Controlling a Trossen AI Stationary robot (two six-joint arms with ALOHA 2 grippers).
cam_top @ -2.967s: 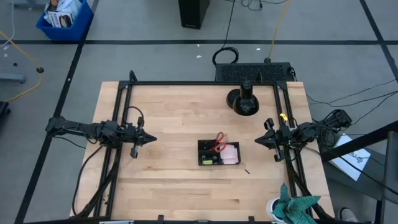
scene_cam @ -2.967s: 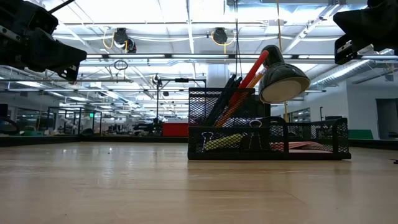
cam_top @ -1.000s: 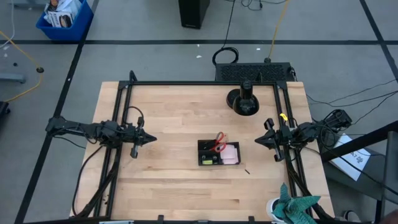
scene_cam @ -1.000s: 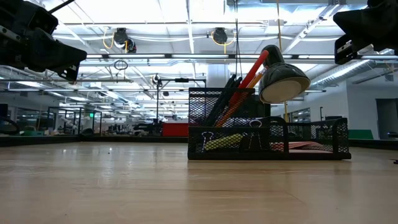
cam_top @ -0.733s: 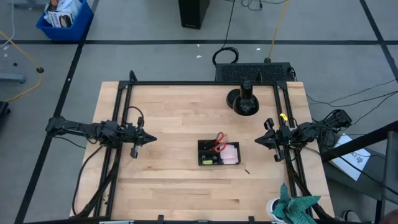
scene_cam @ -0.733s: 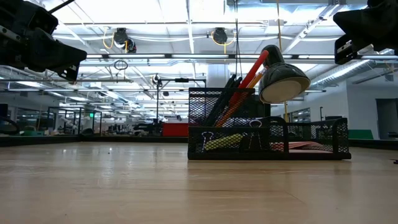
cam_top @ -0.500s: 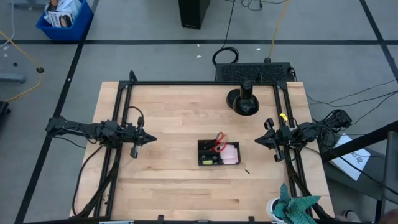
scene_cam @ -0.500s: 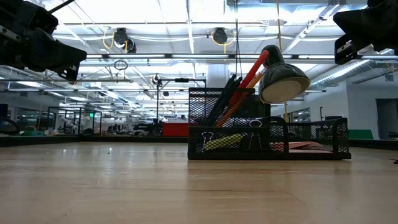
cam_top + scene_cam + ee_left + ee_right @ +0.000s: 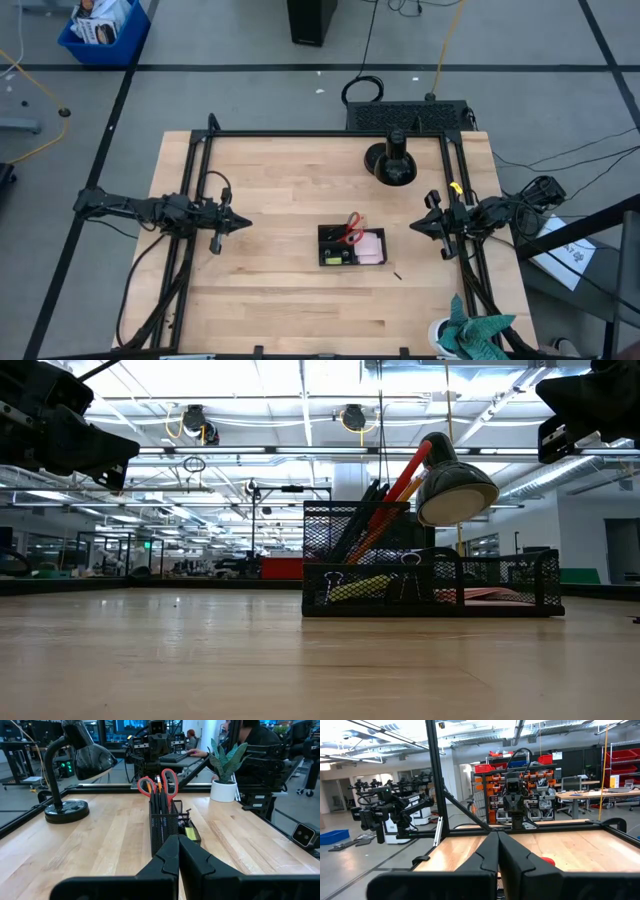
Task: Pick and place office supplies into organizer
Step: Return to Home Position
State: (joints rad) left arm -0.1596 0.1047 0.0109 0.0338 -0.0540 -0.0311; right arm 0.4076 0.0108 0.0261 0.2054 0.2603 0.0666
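**Both claws shut and empty, organizer filled near mid-table**

Your left claw [image 9: 238, 225] had its fingers [image 9: 165, 862] pressed together with nothing between them. Your right claw [image 9: 418, 227] was closed the same way and also held nothing.

The organizer [image 9: 352, 265] stood on the table [image 9: 270, 300], a little right of centre. Inside it you had:
- The scissors [image 9: 352, 230] stood in the tall mesh cup with their red handles up.
- The pens [image 9: 368, 500] and pencils [image 9: 398, 492] leaned in that cup beside the scissors.
- The pink pad [image 9: 372, 247] lay flat in the low compartment on the right arm's side.
- The yellow piece [image 9: 346, 259] lay in the low compartment in front of the cup.
- The clips [image 9: 331, 578] showed at that low compartment's mesh wall in the low view.

A small dark bit [image 9: 398, 274] lay on the bare wood just beside the organizer's near right corner. It did not touch the organizer.

Farther out, both claws hung above the table and pointed inward at the organizer. The left claw was well apart from it on the left side, and the right claw was nearer on the right.

The lamp [image 9: 391, 162] stood behind the organizer, near the table's far edge, with its shade bent over. The plant [image 9: 468, 330], in a white pot, sat at the near right corner. In the left wrist view, a person [image 9: 252, 735] in a dark top showed beyond the table's right side.
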